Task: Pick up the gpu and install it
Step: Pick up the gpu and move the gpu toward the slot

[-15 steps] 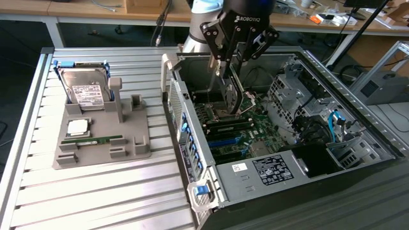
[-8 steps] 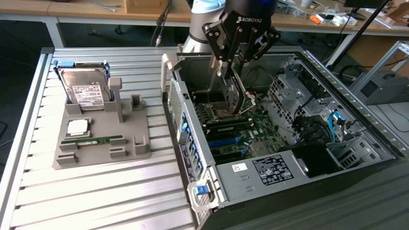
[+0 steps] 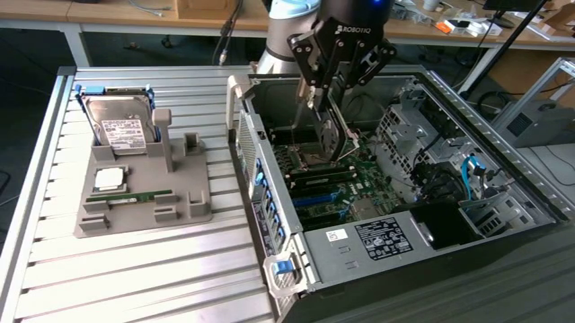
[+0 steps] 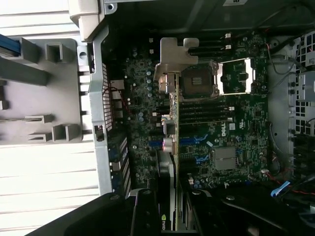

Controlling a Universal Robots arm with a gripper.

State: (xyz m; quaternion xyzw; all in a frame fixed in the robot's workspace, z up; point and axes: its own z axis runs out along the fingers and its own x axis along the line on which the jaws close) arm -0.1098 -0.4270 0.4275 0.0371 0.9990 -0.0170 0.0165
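Drive cages crowd the motherboard inside the open computer case. On the exterior view's left, a grey holder carries a hard drive and a memory stick. The gripper (marked ROBOTIQ) has its jaws half-closed on the gpu, which hangs upright just above the motherboard.

I'm reading ROBOTIQ in white on the pincer body, above its fingers. Between those fingers, the gpu is showing a green NVIDIA eye mark. Beneath the pincer, the motherboard is carrying what looks like a white DELL logo. The hard drive label, well off to the pincer's side, is defeating me.
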